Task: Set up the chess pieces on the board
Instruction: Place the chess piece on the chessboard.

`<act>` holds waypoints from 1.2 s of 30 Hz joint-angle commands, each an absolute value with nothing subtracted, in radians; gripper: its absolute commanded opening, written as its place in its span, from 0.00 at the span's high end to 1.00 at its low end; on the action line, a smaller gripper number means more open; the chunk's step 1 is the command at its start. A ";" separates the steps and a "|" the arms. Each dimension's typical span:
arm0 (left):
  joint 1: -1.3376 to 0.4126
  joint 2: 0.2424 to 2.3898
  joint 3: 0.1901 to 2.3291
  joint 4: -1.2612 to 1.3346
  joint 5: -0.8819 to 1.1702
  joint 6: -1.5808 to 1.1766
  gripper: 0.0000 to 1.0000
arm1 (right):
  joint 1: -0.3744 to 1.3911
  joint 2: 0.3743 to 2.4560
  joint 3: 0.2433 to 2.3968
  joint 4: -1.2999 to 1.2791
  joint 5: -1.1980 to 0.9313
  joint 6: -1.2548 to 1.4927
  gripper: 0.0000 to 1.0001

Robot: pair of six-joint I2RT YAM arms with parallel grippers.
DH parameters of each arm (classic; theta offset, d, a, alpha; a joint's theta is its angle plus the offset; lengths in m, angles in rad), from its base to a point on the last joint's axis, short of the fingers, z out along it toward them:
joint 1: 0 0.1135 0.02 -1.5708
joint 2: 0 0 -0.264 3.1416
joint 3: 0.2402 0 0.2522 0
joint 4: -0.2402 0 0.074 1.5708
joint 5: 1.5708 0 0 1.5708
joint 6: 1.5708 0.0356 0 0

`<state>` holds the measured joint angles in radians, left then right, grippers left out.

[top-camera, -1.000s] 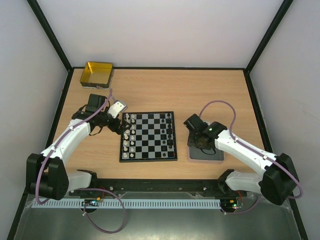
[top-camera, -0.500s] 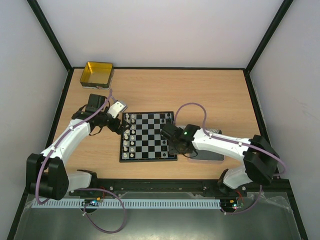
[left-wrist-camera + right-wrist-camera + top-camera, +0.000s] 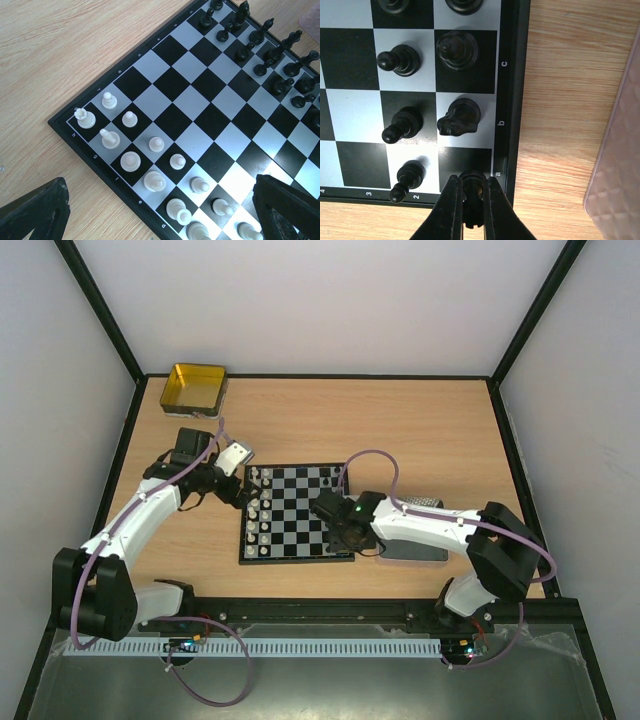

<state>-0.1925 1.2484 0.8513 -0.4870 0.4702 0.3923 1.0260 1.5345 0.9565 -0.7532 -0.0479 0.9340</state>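
The board (image 3: 300,508) lies mid-table. Whitish chess pieces (image 3: 258,508) fill its left two columns and black chess pieces (image 3: 340,490) stand along its right side. My right gripper (image 3: 471,187) is shut on a small black piece (image 3: 472,181), held over the black corner square marked a. A black knight (image 3: 459,116) and black pawns (image 3: 405,123) stand just beyond it. In the top view this gripper (image 3: 335,527) is at the board's near right corner. My left gripper (image 3: 160,182) is open and empty over the whitish rows, at the board's left edge (image 3: 238,492).
A dark grey flat tray (image 3: 418,545) lies right of the board, partly under my right arm; its edge shows in the right wrist view (image 3: 620,165). A yellow tin (image 3: 195,388) stands at the far left corner. Black frame rails border the table.
My right arm has swung left from over the grey tray to the board's near right corner, carrying the black piece. The left arm has not moved.
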 commanded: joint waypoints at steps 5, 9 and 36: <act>-0.198 1.230 0.840 -0.488 0.470 0.393 0.01 | 1.038 1.562 0.983 -0.747 -0.044 0.930 0.98; -0.198 1.229 0.841 -0.489 0.471 0.393 0.01 | 1.038 1.572 0.983 -0.743 -0.049 0.925 0.98; -0.198 1.229 0.841 -0.491 0.470 0.394 0.01 | 1.038 1.590 0.984 -0.740 -0.057 0.921 0.94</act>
